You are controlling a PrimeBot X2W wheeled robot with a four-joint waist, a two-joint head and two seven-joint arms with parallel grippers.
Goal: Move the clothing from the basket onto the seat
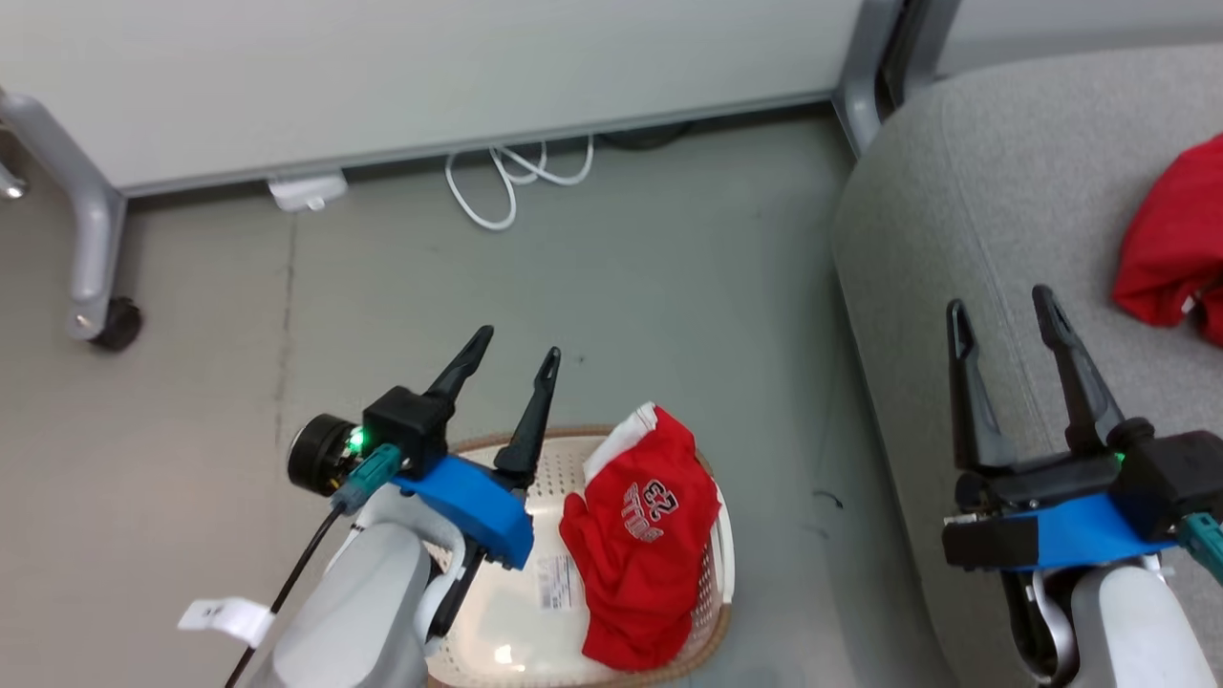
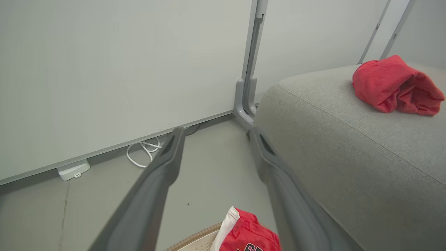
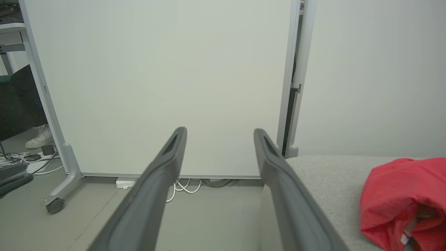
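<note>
The cream basket (image 1: 497,631) sits on the floor at the bottom centre of the head view. The red printed garment with white trim (image 1: 642,535) lies in its right half, draped over the rim; its top corner (image 2: 249,232) shows in the left wrist view. The plain red garment (image 1: 1175,244) lies crumpled on the grey sofa (image 1: 1003,191) at the right, also seen as the red garment (image 2: 395,85) (image 3: 400,198). My left gripper (image 1: 517,349) hangs open above the basket's left side, holding nothing. My right gripper (image 1: 999,308) is open above the sofa's front edge, left of the plain garment.
A white partition panel on grey wheeled legs (image 1: 96,248) stands behind the floor area, with a coiled white cable (image 1: 511,182) and a white adapter (image 1: 308,189) at its base. A person's white shoe (image 3: 40,137) shows past the panel's left leg. Bare grey floor (image 1: 621,287) lies between basket and panel.
</note>
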